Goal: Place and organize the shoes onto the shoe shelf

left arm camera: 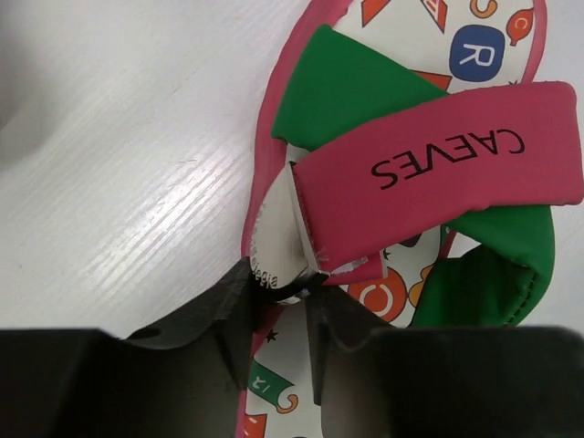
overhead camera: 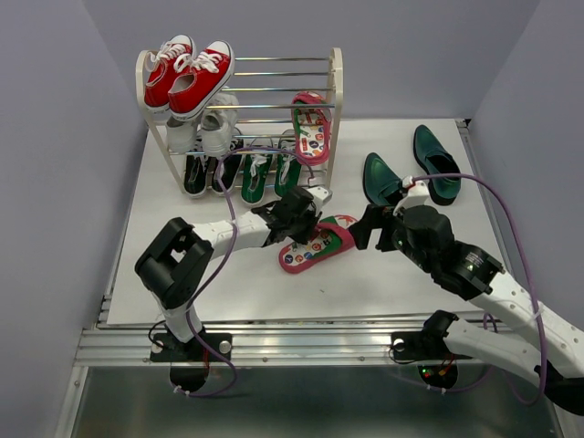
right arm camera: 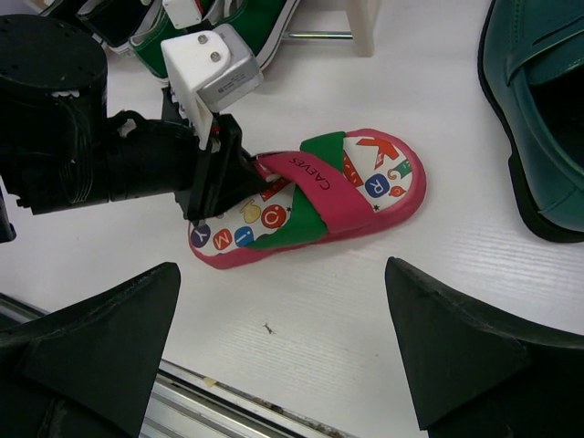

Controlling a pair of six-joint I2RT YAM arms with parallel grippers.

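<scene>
Plainly, left pincer (left arm camera: 274, 319) clamps flip-flop (left arm camera: 429, 164) edge; right pincer (right arm camera: 281, 272) gapes wide above bare table (right arm camera: 365, 310).

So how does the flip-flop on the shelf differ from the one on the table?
The shelf flip-flop sits in the rack; the table flip-flop lies flat on the table. No hand touches the shelf one; the left hand grips the table one's strap. Both have pink edges and patterned insoles.
</scene>
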